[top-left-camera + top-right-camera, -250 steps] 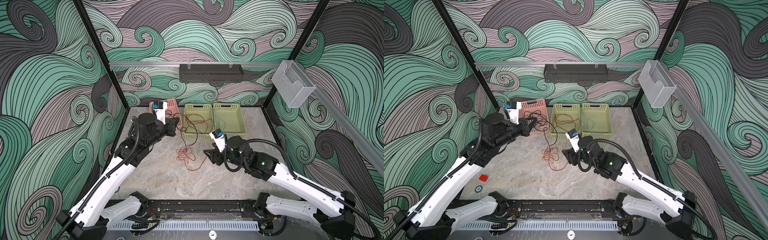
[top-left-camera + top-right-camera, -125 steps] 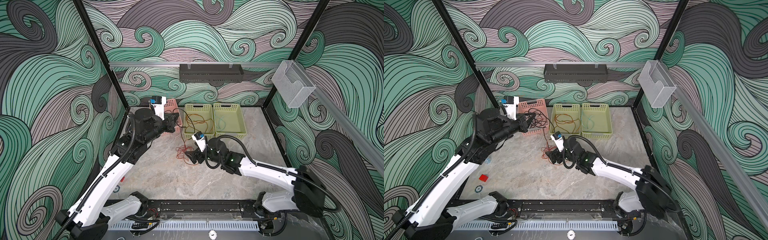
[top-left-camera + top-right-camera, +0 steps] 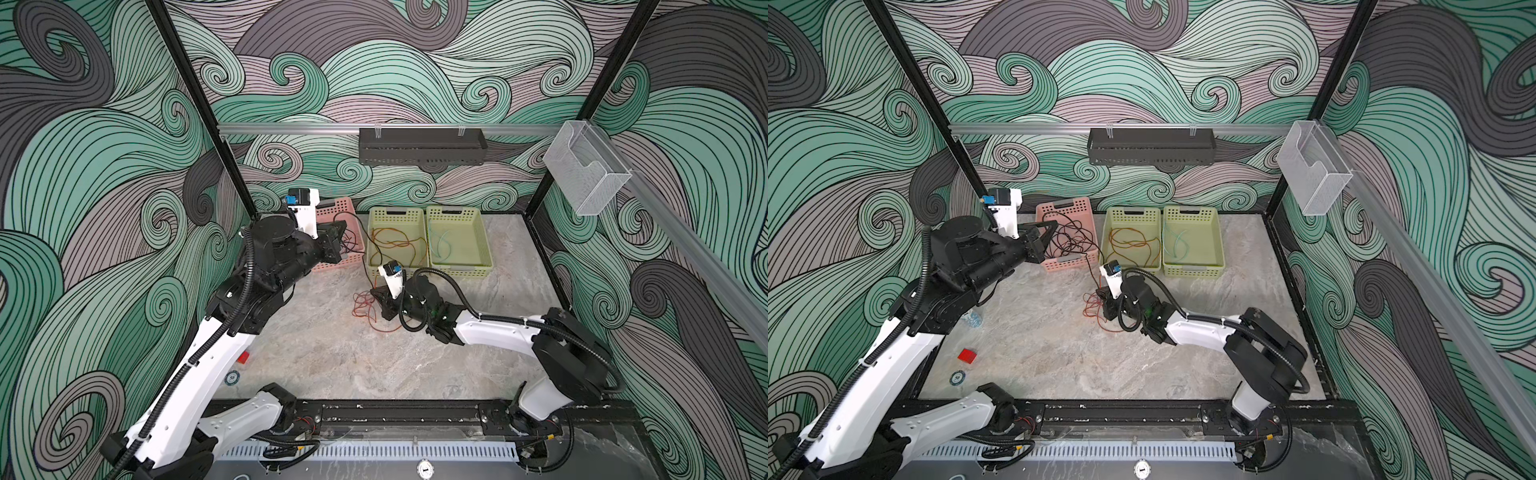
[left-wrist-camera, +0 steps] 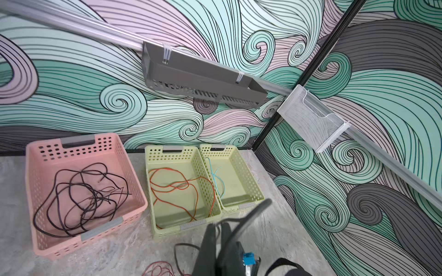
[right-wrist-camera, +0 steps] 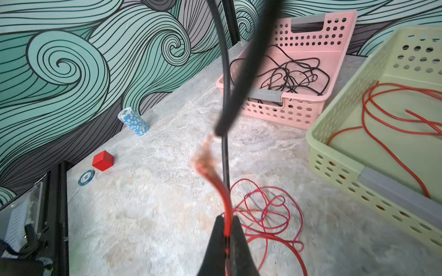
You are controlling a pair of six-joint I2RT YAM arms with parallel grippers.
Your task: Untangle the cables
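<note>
Three baskets stand in a row at the back of the table [image 3: 1059,365], mid-frame in a top view: left basket [image 3: 1067,263] holding a tangled cable [image 3: 1071,241], middle basket [image 3: 1129,271] a looped cable [image 3: 1133,245], right basket [image 3: 1192,271] a short cable [image 3: 1177,245]. A trailing cable [image 3: 1094,257] drops from the left gripper to a cable heap [image 3: 1092,307] before the middle basket. Cube [image 3: 967,356] and poker chip [image 3: 957,377] lie lower left, chip stack [image 3: 973,319] behind them.

Only one mark reads: "10", on the top face of the blue-and-white chip stack [image 5: 133,121] on the tabletop. The print on the flat chip [image 5: 86,177] is too small to read.
</note>
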